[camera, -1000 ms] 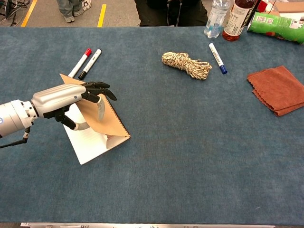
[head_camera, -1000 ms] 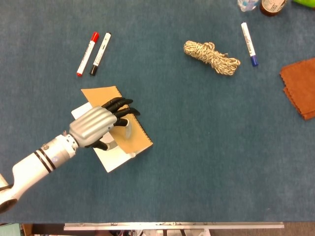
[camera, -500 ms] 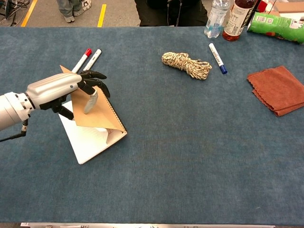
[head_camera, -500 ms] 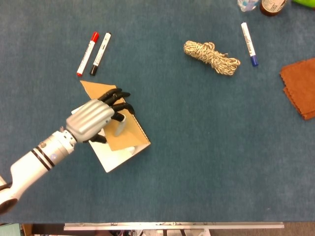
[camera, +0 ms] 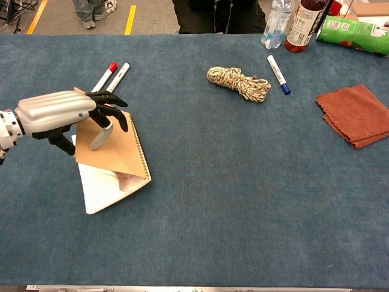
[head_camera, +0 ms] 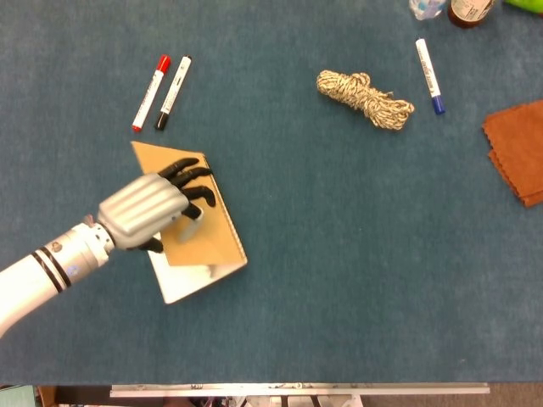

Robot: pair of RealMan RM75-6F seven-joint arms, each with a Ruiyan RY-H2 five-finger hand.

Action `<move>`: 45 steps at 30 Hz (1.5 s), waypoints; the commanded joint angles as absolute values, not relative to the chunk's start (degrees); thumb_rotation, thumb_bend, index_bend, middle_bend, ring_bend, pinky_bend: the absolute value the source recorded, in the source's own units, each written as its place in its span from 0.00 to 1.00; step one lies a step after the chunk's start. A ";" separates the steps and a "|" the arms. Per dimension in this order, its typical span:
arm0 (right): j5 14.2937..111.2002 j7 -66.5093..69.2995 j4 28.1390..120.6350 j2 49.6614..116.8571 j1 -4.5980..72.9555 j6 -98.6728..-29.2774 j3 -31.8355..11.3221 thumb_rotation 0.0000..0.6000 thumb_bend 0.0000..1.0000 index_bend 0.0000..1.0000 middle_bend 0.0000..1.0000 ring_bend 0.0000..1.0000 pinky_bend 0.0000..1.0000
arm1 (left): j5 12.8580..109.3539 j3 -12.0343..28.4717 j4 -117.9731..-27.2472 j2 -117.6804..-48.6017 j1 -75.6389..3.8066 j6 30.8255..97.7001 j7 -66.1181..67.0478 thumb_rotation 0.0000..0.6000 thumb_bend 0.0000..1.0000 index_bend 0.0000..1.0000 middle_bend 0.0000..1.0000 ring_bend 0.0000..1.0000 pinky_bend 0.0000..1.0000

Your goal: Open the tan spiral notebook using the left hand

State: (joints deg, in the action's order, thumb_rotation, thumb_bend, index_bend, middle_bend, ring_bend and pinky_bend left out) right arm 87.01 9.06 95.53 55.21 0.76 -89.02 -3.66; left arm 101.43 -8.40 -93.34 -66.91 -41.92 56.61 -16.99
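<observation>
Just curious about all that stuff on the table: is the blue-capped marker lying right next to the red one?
No, the blue-capped marker lies by the rope bundle, far across the table from the red-capped marker.

Matt tan card notebook cover (head_camera: 197, 222), fuzzy blue cloth table (head_camera: 339, 237), coarse rope (head_camera: 365, 97)

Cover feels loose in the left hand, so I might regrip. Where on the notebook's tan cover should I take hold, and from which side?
Take the tan cover at its free edge, opposite the spiral binding, coming from the robot's left, where the left hand is. The cover is tilted up off the white pages, hinged at the spiral, so fingers fit beneath that edge.
</observation>
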 commanded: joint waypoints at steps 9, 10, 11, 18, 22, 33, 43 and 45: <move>86.84 8.87 95.44 55.22 0.17 -89.32 -3.43 1.00 0.18 0.22 0.20 0.15 0.28 | 101.41 -6.05 -97.87 -70.00 -46.57 49.35 -7.50 1.00 0.37 0.69 0.29 0.09 0.01; 86.75 8.92 95.37 55.22 0.06 -89.35 -3.41 1.00 0.18 0.22 0.20 0.15 0.28 | 100.93 -5.69 -98.46 -70.22 -46.95 48.63 -6.49 1.00 0.37 0.69 0.29 0.09 0.01; 86.68 8.97 95.30 55.26 -0.01 -89.37 -3.39 1.00 0.18 0.22 0.20 0.15 0.28 | 100.53 -5.46 -98.96 -70.39 -47.18 48.10 -5.91 1.00 0.37 0.69 0.29 0.09 0.01; 86.37 9.66 94.34 55.71 -0.23 -89.05 -3.25 1.00 0.18 0.22 0.20 0.15 0.28 | 97.10 -3.88 -101.68 -72.28 -48.29 44.79 0.40 1.00 0.37 0.66 0.29 0.09 0.01; 86.29 10.07 93.79 55.95 -0.23 -88.81 -3.23 1.00 0.18 0.22 0.20 0.15 0.28 | 94.21 -2.63 -102.75 -73.85 -48.37 43.86 4.18 1.00 0.37 0.64 0.28 0.08 0.01; 85.88 11.41 92.42 56.20 -0.70 -88.97 -3.28 1.00 0.18 0.22 0.20 0.15 0.28 | 81.32 0.41 -103.82 -79.80 -50.39 38.57 17.27 1.00 0.37 0.59 0.25 0.08 0.01; 85.64 12.02 91.86 56.24 -1.22 -89.27 -3.29 1.00 0.18 0.22 0.20 0.15 0.28 | 67.39 2.02 -103.63 -85.30 -53.36 37.17 24.09 1.00 0.37 0.29 0.15 0.03 0.01; 85.60 12.13 91.78 56.27 -1.25 -89.26 -3.33 1.00 0.18 0.22 0.20 0.15 0.28 | 65.54 2.45 -103.75 -85.98 -53.69 37.34 23.57 1.00 0.37 0.21 0.13 0.01 0.01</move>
